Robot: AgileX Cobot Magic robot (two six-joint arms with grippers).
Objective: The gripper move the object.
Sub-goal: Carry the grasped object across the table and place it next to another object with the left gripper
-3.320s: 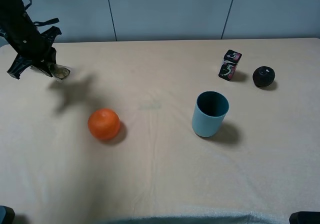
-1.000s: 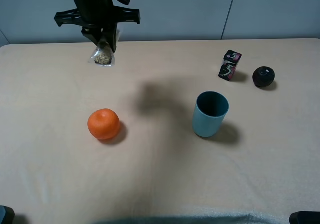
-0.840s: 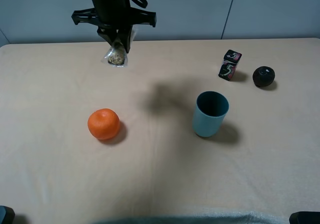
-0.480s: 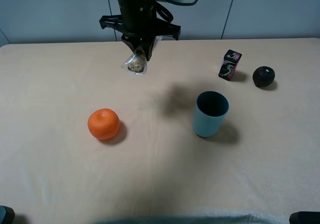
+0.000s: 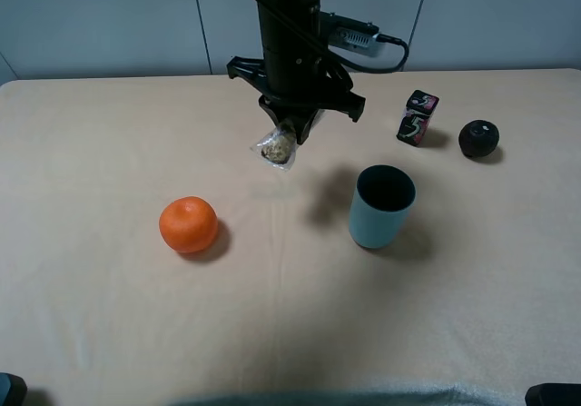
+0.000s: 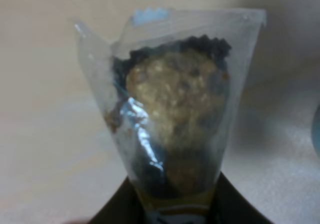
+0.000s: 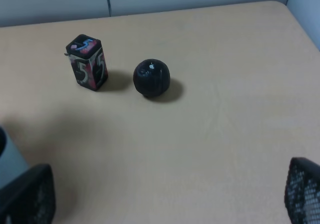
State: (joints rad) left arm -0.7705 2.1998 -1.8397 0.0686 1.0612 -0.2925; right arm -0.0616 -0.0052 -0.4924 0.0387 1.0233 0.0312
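**Packet held in the air, short of the cup**

The black left claw (image 5: pixel 293 130) with dark metal fingers is clenched on one end of the small clear plastic packet of gold-brown chocolates (image 5: pixel 277 145). The packet hangs tilted above the beige cloth-covered table (image 5: pixel 109 333), clear of the surface.

Surroundings: the light blue round cup (image 5: pixel 382 206) stands upright near the packet, on its right in the high view and nearer the camera. The packet's shadow lies between the two. The orange fruit (image 5: pixel 189 225) sits well apart on the other side. Beyond the cup, the small black patterned box (image 5: pixel 417 117) stands upright just beside a dark glossy ball (image 5: pixel 478 139), and the two do not touch.

Materials: in the left wrist view the packet (image 6: pixel 172 114) is crinkled film, flared at its free end. It shows one knobbly round sweet in a dark frilled paper; any others are probably hidden behind it. The cloth has faint creases. The cup looks smooth and matte.

The right claw (image 7: pixel 165 189) is released, its mesh-faced fingers (image 7: pixel 27 196) spread wide over bare cloth.
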